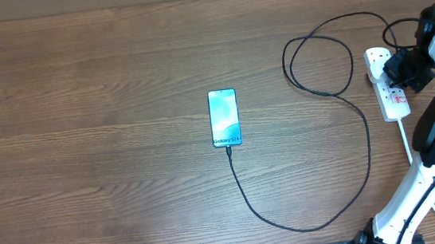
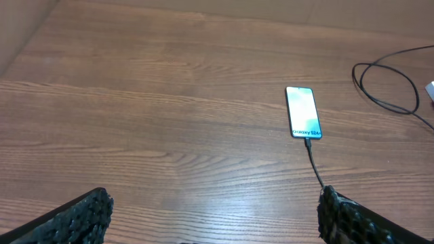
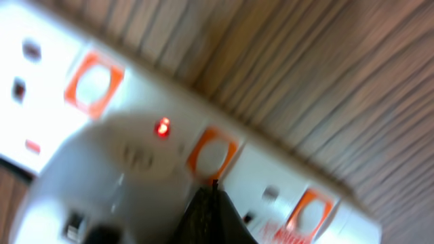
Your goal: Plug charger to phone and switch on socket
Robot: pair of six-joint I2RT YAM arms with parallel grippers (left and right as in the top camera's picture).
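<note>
The phone [image 1: 224,118] lies mid-table, cyan screen up, and shows in the left wrist view [image 2: 303,112] too. The black charger cable [image 1: 307,225] runs from the phone's near end in a big loop to the white power strip [image 1: 387,97] at the right edge. My right gripper [image 1: 406,72] is over the strip; in the right wrist view its fingers [image 3: 211,203] are shut together, tip against the strip [image 3: 271,169] by an orange-ringed switch [image 3: 211,154]. A small red light [image 3: 162,127] glows. My left gripper [image 2: 213,217] is open and empty near the front edge.
The strip's thick white cord [image 1: 406,142] runs toward the front right beside my right arm. The cable loop [image 1: 319,56] lies on the wood left of the strip.
</note>
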